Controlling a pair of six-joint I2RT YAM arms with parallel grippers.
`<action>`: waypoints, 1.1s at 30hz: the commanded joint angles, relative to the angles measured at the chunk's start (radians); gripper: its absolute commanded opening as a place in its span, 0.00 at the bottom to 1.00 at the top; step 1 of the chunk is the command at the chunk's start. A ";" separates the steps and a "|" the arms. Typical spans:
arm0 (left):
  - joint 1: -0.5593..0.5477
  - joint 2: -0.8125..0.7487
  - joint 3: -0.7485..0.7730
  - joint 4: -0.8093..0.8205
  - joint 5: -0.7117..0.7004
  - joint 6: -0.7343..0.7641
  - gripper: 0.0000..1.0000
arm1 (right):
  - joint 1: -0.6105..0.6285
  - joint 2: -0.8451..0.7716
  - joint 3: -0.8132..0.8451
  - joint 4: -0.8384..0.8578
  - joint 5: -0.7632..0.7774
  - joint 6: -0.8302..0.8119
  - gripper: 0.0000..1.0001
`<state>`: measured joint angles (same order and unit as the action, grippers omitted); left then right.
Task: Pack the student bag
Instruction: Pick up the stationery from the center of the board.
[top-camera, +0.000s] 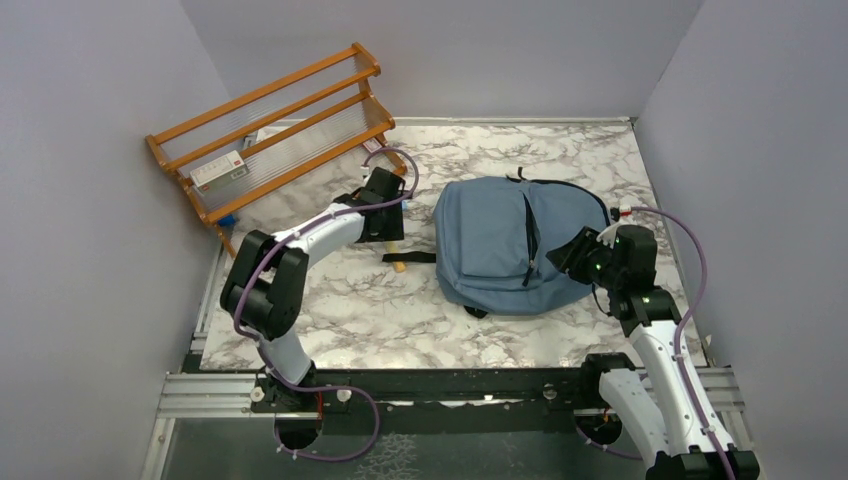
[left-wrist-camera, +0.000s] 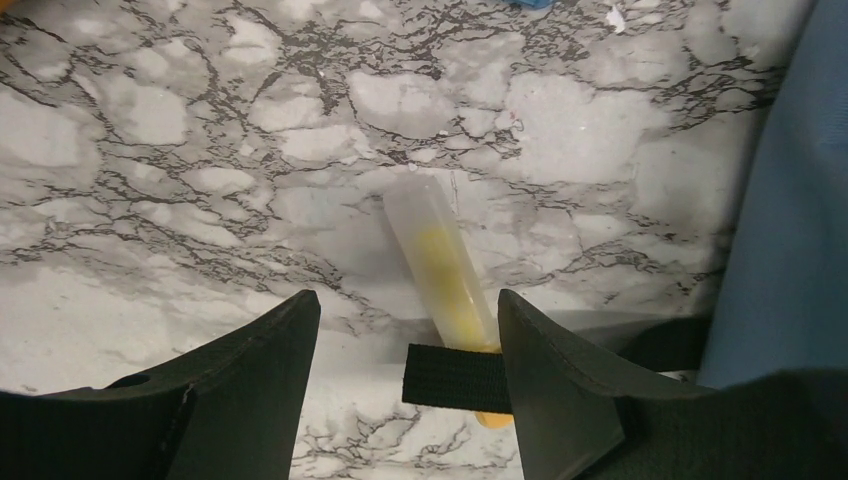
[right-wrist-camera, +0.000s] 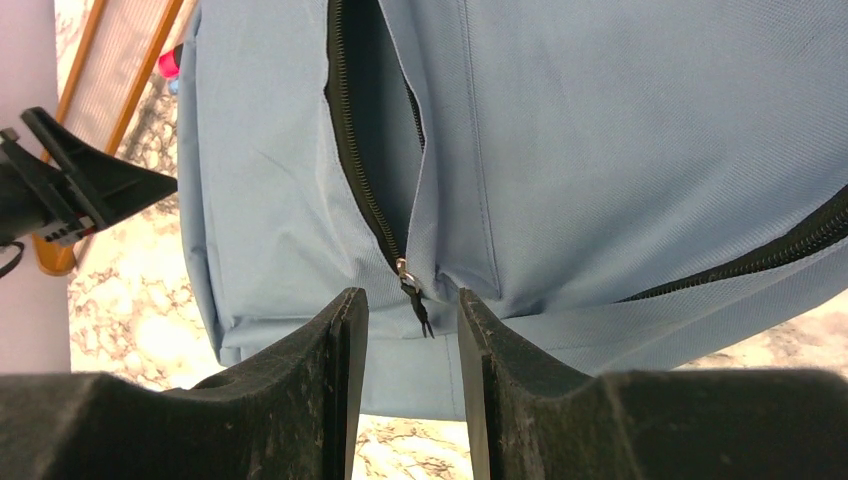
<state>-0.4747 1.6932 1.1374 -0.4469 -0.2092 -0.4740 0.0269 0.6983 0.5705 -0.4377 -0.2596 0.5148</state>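
As jaws stand narrowly apart, right pincer (right-wrist-camera: 408, 305) by student bag's (right-wrist-camera: 620, 140) zipper (right-wrist-camera: 358, 170).

Count taken from all three views:
- one student bag (top-camera: 500, 245), just off centre toward 3 o'clock
- two zippers on it, the gaping zipper (right-wrist-camera: 352, 140) and the long zipper (right-wrist-camera: 770, 250)
- one zipper pull (right-wrist-camera: 411, 290) seen
- one wooden rack (top-camera: 270, 120) at 10 o'clock
- one labelled box (top-camera: 218, 170) on it
- one capped tube (left-wrist-camera: 440, 265), yellow inside
- one black strap (left-wrist-camera: 455, 378) across the tube's end
- two arms, left arm (top-camera: 300, 235) and right arm (top-camera: 655, 345)
- two grippers, left gripper (left-wrist-camera: 405, 300) and right gripper (right-wrist-camera: 412, 300), two fingers each
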 joint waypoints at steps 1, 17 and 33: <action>0.005 0.045 0.042 0.041 0.009 -0.037 0.68 | 0.005 -0.009 -0.007 -0.015 -0.014 -0.009 0.43; 0.005 0.163 0.076 0.042 -0.037 -0.027 0.61 | 0.005 0.004 -0.013 -0.012 -0.012 -0.005 0.43; 0.005 0.182 0.090 0.034 -0.038 0.008 0.34 | 0.005 0.006 -0.004 -0.019 -0.013 -0.006 0.43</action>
<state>-0.4728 1.8683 1.2026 -0.4133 -0.2379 -0.4751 0.0269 0.7090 0.5690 -0.4435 -0.2596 0.5152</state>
